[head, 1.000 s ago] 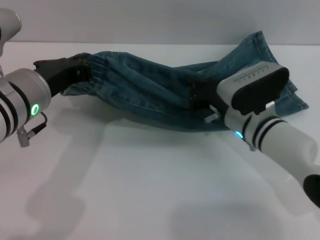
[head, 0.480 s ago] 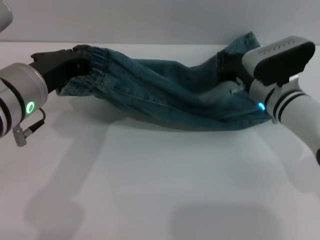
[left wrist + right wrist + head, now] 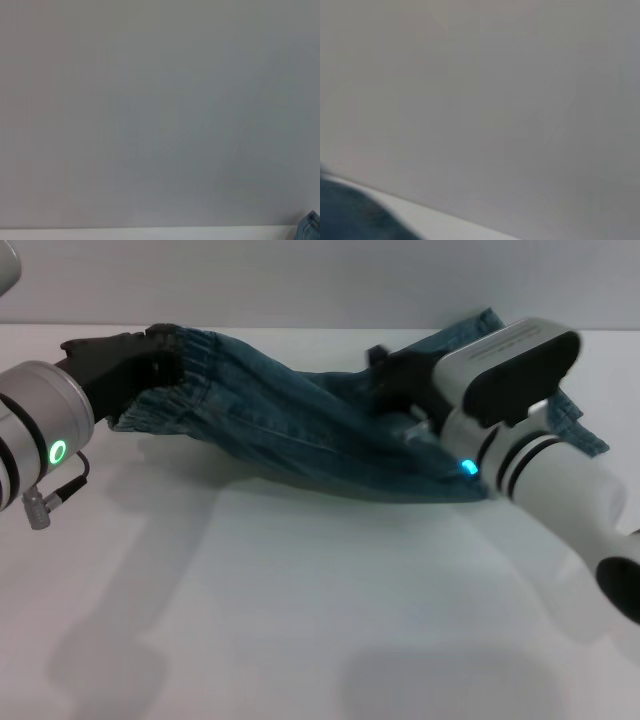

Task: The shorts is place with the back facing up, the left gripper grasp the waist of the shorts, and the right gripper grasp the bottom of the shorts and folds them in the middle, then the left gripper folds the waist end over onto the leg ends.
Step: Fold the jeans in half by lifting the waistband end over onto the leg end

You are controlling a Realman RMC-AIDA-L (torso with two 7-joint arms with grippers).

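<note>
The blue-green denim shorts (image 3: 300, 430) hang stretched in a long band between both arms, just above the white table (image 3: 300, 620). At the far left, my left gripper (image 3: 150, 358) is shut on the waist of the shorts (image 3: 185, 350), a ruffled elastic band held raised. My right gripper (image 3: 395, 380) is at the right, shut on the bottom of the shorts, with hem cloth (image 3: 580, 430) trailing behind its wrist. A sliver of denim (image 3: 312, 227) shows in the left wrist view. Dark denim (image 3: 350, 215) fills a corner of the right wrist view.
A plain grey wall (image 3: 320, 280) runs behind the table's far edge. Both wrist views mostly show that wall. Arm shadows fall on the tabletop in front of the shorts.
My right gripper swung out to the right and back, then moved left toward the middle, carrying the leg cloth with it. The left gripper lifted the waist slightly and has stayed nearly in place.
</note>
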